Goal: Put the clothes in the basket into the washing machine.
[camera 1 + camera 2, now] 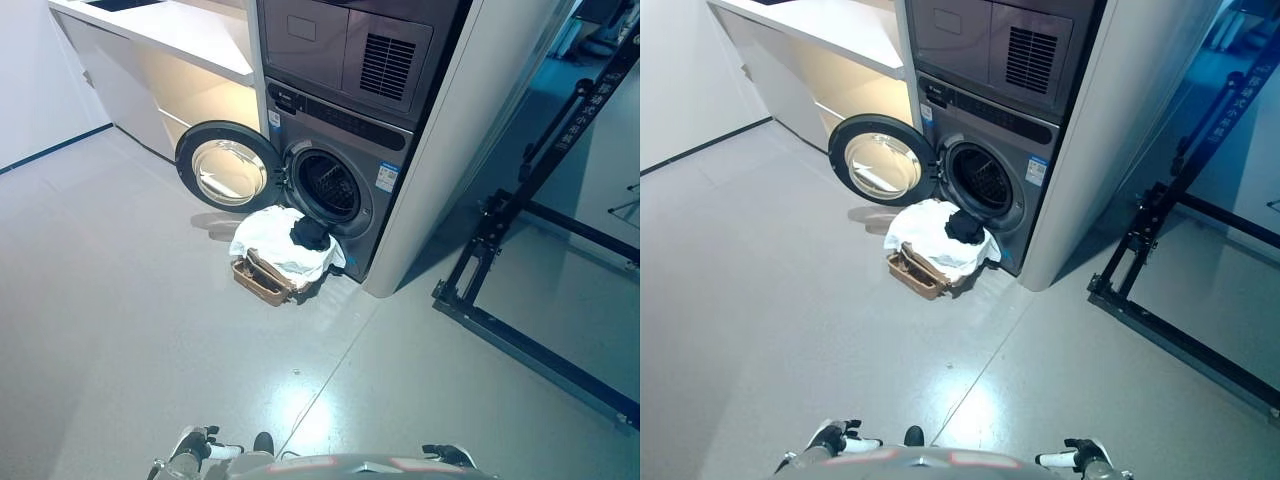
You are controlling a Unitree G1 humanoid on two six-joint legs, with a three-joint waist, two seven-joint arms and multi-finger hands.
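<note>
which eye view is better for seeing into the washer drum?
Left eye view. The washing machine drum opening faces it a bit more squarely, so more of the dark perforated interior shows past the open door. The right eye view shows the same opening, slightly more foreshortened, door rim closer against it.

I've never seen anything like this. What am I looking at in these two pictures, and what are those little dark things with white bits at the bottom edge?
Both pictures come from one camera pair on a walking robot's head, looking down and ahead; they show the same scene from slightly different spots. The dark things are its hands: the left robot hand and the right robot hand, both low at the bottom edge, holding nothing. Ahead stands a washing machine with its round door swung open. On the floor right in front of it sits a basket heaped with white cloth and a black garment on top. The robot stands well back from it.
</note>
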